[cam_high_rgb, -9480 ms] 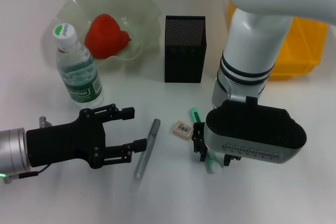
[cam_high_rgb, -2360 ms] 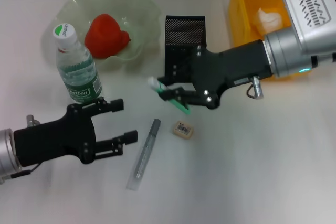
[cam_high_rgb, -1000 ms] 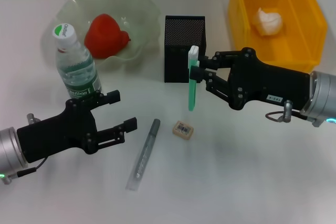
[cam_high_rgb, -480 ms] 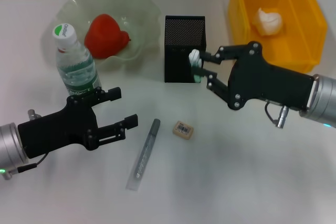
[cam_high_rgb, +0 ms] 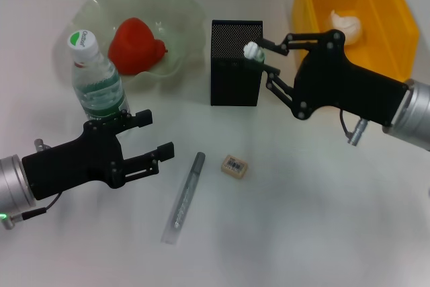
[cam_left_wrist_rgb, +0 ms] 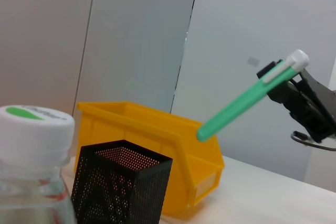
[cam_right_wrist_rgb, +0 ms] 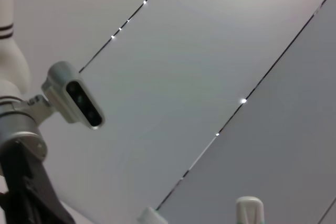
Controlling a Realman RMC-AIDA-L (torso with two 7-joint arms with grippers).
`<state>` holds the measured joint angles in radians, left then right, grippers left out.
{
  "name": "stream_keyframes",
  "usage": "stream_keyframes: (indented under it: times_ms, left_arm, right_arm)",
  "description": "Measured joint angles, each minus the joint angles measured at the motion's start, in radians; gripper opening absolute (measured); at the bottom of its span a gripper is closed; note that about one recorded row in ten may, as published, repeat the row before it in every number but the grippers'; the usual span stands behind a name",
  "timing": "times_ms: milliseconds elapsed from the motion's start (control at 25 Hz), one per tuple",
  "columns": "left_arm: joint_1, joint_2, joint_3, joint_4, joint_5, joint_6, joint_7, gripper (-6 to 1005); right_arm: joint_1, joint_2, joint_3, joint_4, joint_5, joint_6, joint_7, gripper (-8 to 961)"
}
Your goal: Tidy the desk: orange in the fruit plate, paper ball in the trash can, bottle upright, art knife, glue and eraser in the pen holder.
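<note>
Green and slim, the art knife (cam_left_wrist_rgb: 245, 95) sits pinched in the right gripper (cam_high_rgb: 263, 58) above the black mesh pen holder (cam_high_rgb: 236, 62). Left gripper (cam_high_rgb: 149, 141) jaws gape wide near the smooth grey glue (cam_high_rgb: 187, 190).

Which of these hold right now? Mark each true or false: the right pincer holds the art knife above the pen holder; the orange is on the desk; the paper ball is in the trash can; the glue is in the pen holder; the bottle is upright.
1. The right pincer holds the art knife above the pen holder. True: the knife's tip hangs above the holder, not yet inside.
2. The orange is on the desk. False: it lies in the fruit plate.
3. The paper ball is in the trash can. True.
4. The glue is in the pen holder. False: it lies on the desk, near the eraser.
5. The bottle is upright. True.
</note>
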<state>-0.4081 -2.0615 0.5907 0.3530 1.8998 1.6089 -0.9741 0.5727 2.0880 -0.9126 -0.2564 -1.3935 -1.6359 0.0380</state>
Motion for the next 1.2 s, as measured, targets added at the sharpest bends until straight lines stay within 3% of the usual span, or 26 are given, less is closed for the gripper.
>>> stream_keyframes:
  times_ms: [400,920,1200]
  left_arm:
    - [0.005,-0.001,0.003,-0.002,0.005,-0.004,0.000,785]
    - [0.010,-0.002,0.008,-0.002,0.001,0.009,0.009,785]
    - [0.006,0.001,0.008,0.007,0.008,0.022,0.009,785]
  right_arm:
    - [0.087,0.003,-0.001,0.094,0.064,0.101,-0.043,172]
    - [0.159,0.004,-0.004,0.121,0.131,0.300,0.323,173]
    - [0.168,0.004,-0.001,0.126,0.132,0.335,0.483,177]
